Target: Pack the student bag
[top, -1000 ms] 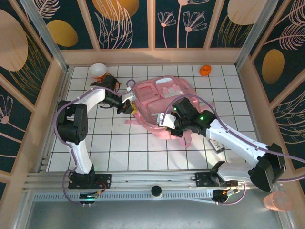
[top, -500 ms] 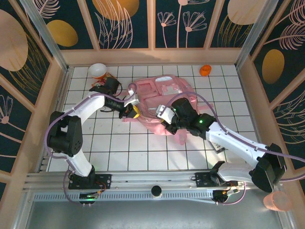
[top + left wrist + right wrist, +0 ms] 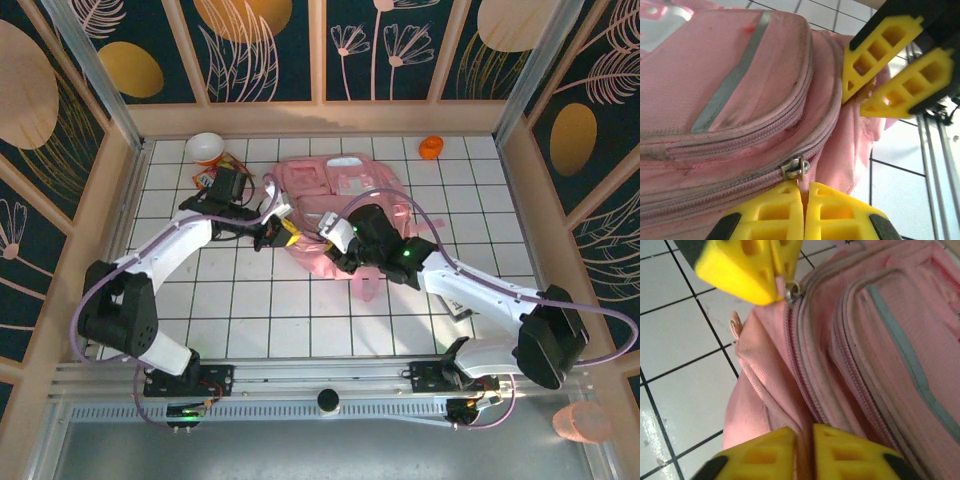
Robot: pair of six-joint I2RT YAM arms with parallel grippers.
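The student bag (image 3: 350, 195) is a pink backpack lying flat on the white tiled floor, front pockets up. My left gripper (image 3: 283, 233) is at its left near corner. In the left wrist view that gripper (image 3: 803, 184) is shut on the pink pull tab just below the metal zip slider (image 3: 794, 168). My right gripper (image 3: 332, 243) is at the bag's near edge, right beside it. Seen from the right wrist, it (image 3: 805, 432) pinches a fold of pink fabric next to the zip line, with only a narrow gap between its fingers. The two grippers almost touch.
A white bowl (image 3: 205, 148) and a snack packet (image 3: 212, 172) lie at the far left by the left arm. An orange object (image 3: 430, 148) sits at the far right. A dark flat item (image 3: 456, 306) lies under the right arm. Wooden walls enclose the floor.
My right gripper has moved left and a little farther away, and the bag's near edge has come along and bunched up. The left arm has stretched out higher over the floor.
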